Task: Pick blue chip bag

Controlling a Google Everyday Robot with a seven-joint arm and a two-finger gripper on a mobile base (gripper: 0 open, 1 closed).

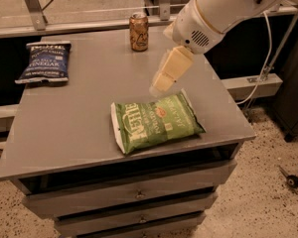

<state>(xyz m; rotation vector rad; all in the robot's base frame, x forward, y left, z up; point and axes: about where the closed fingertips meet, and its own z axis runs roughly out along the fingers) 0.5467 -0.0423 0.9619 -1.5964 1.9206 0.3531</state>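
Writing on the task's bag: the small dark navy-blue crinkly chip bag (pixel 43 62) carries white letters; the word "VINEGAR" can be read, and the smaller lines above it cannot.
Writing on the other bag: the larger green glossy chip bag (pixel 156 121) shows "Kettle" in big white letters and, toward its right end, a word that seems to be "JALAPEÑO".
Writing on the can: the brown-gold metal drink can (pixel 138 31) has a label, but it is too blurred to read.
Place of the blue bag: it lies flat at the far left corner of the grey flat table top (pixel 79 118), with its left edge near the table's left edge.
Gripper: the pale yellow two-finger gripper (pixel 161 83) hangs tilted, with the tip pointing down and to the left, just above the upper edge of the green bag.
Gripper state: it is fully open.
Blue bag and gripper: well apart; the bag is to the left of the gripper and farther back, and bare table lies between them.
Arm: the white rounded plastic arm (pixel 213 14) comes in from the upper right, and small vent holes show on its housing.
Shapes and materials: the blue bag is rectangular with pale sealed ends; the green bag is pillow-like and turned at a slant; the can stands upright near the far edge.
Below the top: grey metal drawers (pixel 134 195) with small knobs.
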